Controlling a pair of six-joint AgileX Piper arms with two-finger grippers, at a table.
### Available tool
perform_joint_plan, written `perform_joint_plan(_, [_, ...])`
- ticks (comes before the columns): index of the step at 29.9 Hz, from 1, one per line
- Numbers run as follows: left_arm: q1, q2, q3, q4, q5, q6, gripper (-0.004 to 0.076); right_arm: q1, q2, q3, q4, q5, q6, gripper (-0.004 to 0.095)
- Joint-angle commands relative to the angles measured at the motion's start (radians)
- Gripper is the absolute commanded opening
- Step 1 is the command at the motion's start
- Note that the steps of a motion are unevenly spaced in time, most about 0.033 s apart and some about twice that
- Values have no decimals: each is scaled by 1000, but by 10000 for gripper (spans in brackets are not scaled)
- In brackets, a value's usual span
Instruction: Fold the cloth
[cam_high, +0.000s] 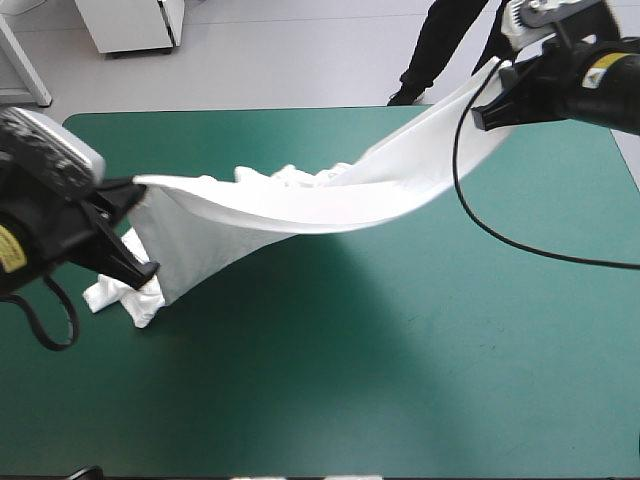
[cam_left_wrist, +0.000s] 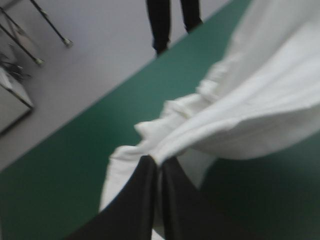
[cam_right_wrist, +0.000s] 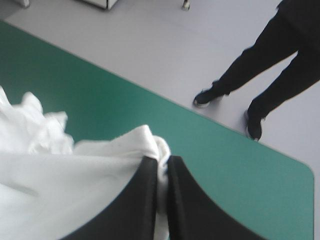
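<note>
**q:** Teal-green bench (cam_high: 400, 380) from above, ok, but where's the T-shirt (cam_high: 300, 210) rel. to each pincer? Can't work it out.

**a:** It's strung btw the two. Over the bench's left side the left pincer (cam_left_wrist: 159, 161) is clamped tight on one end, w/ fabric pinched right at its tip. Up high near the far right corner, the right pincer (cam_right_wrist: 164, 161) is clamped on the other end, and a small wad of white bulges out just past its tip. The shirt runs from one to the other as a sagging band, lifted well clear of the bench at the right end.

**q:** Any bit you can't see?

**a:** Yeah. Can't tell which part either one has hold of: hem, sleeve or shoulder, no idea. Whatever's behind the stretched band is covered. Only some crumpled folds (cam_high: 285, 178) poke up over its edge abt halfway along, and idk if they touch the bench.

**q:** And the look of it?

**a:** Plain white, smooth where it's pulled taut. A panel hangs down below the left pincer to a bunched-up tail (cam_high: 120, 295) lying on the bench.
</note>
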Motion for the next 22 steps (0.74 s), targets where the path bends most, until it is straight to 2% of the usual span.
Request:
perform_joint_plan(1, [-6,12,-157,126,29,5,-22,-6,-92,-78,-13,-97,2,-17])
perform_joint_plan(5, [-6,38,-319,127,27,59,-22,-6,-159,-134,-13,-155,2,-17])
perform_joint_plan(12, [-6,110,-555,92,-31,169,-22,-6,-255,-181,10,-388,-5,-17])
perform_joint_plan(16, [-6,132,-627,81,-142,207,-22,-6,-269,-181,10,-461,-5,-17])
perform_joint_plan(22, [-6,170,-637,158,-347,216,-22,-6,-242,-181,10,-573,-5,-17])
